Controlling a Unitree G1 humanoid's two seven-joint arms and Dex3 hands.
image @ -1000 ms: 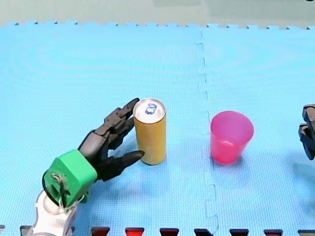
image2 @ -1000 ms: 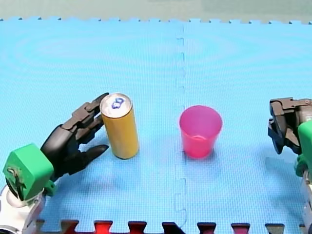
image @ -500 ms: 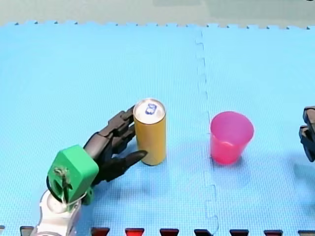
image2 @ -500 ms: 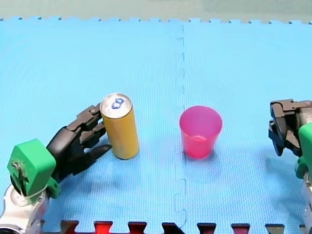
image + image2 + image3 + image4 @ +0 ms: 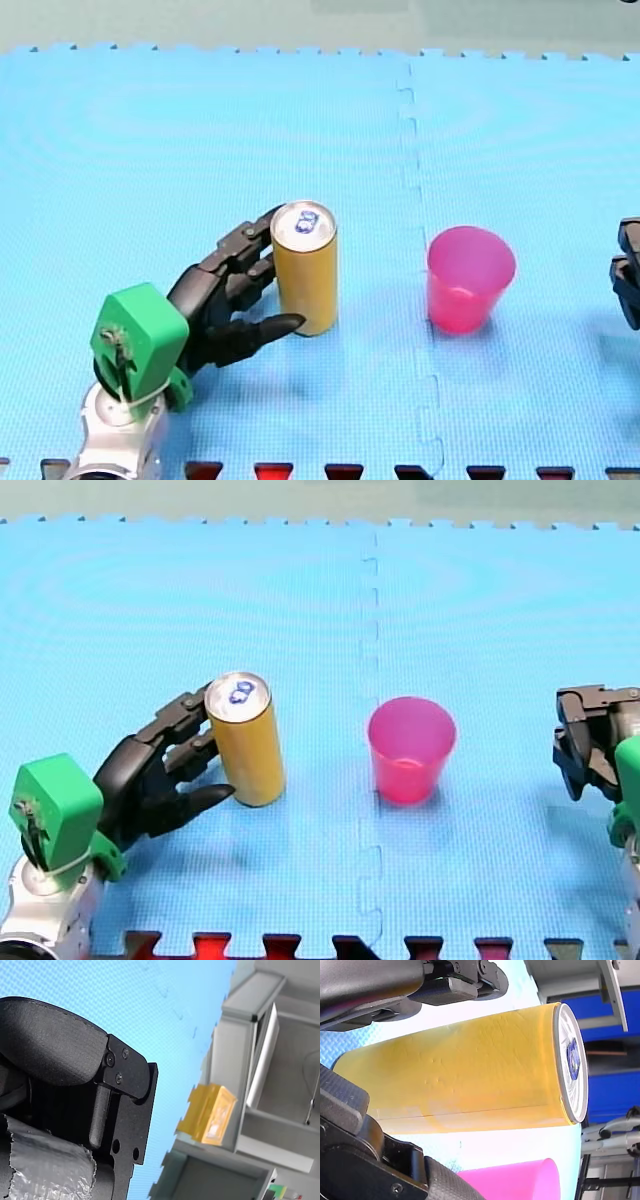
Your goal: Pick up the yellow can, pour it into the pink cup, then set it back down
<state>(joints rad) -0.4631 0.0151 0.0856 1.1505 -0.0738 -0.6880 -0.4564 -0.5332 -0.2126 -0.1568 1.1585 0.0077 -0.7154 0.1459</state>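
The yellow can (image 5: 306, 275) stands upright on the blue foam mat, left of centre. My left hand (image 5: 262, 280) cups it from the left: the fingers (image 5: 245, 245) reach its upper side and the thumb tip (image 5: 285, 323) lies at its base. In the second wrist view the can (image 5: 460, 1080) sits between finger and thumb, with a thin gap on the finger side. The pink cup (image 5: 468, 280) stands upright to the can's right, a hand's width away. My right hand (image 5: 588, 750) is at the mat's right edge, holding nothing.
The mat (image 5: 200, 130) has a seam (image 5: 415, 200) running front to back between can and cup, and a toothed front edge. A grey shelf with a yellow box (image 5: 207, 1115) stands beyond the mat's edge in the first wrist view.
My left hand has pushed in closer to the can, and its thumb has swung under toward the can's base. The can, the cup and the right hand have stayed put.
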